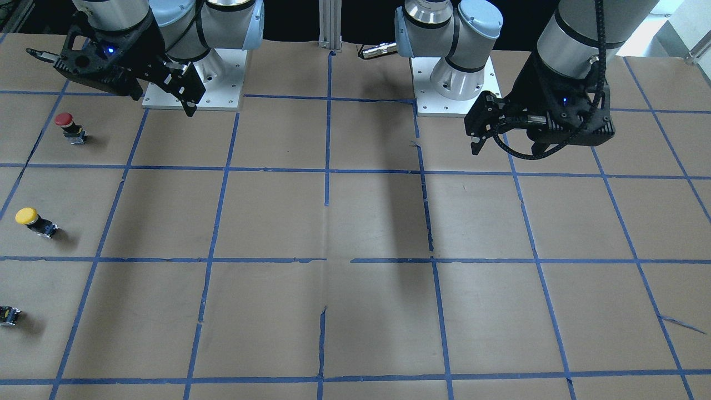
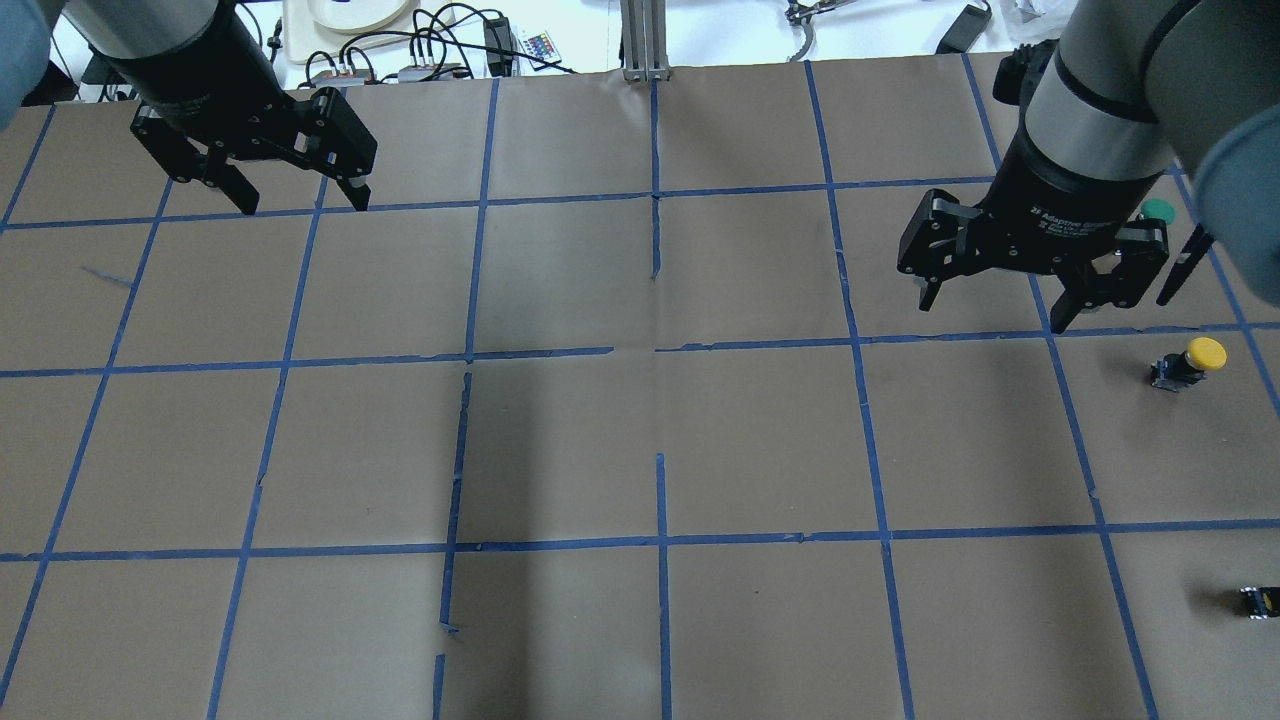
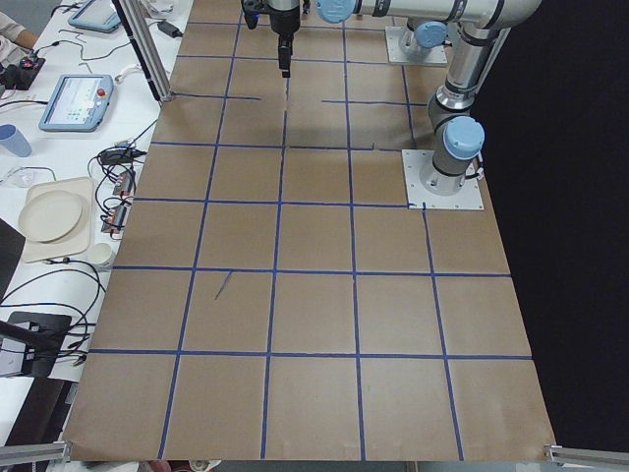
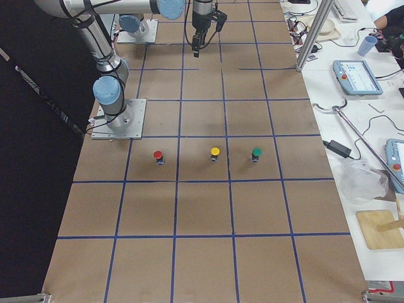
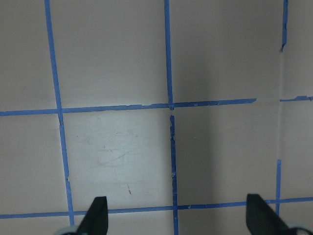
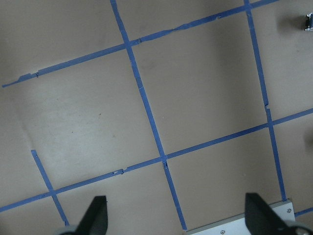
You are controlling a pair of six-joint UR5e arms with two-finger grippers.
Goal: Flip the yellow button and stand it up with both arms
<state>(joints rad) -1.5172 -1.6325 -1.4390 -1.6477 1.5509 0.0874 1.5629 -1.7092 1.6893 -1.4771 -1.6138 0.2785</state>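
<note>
The yellow button [image 2: 1190, 360] stands upright well in from the table's right edge, with its yellow cap on top and its block below. It also shows in the front view [image 1: 32, 220] and the right side view [image 4: 215, 153]. My right gripper [image 2: 995, 310] is open and empty. It hangs high over the table, left of the button and a little farther back, apart from it. My left gripper [image 2: 302, 203] is open and empty over the table, left of its middle. Both wrist views show spread fingertips [image 5: 98, 215] [image 6: 97, 215] over bare paper.
A red-capped button [image 1: 69, 126] and a green-capped one [image 4: 256, 154] stand in line with the yellow one. The red-capped one's small black-grey block [image 2: 1260, 600] shows at the top view's front right. Brown paper with a blue tape grid [image 2: 660, 540] covers the table. Cables and a plate [image 2: 350, 15] lie beyond the far edge.
</note>
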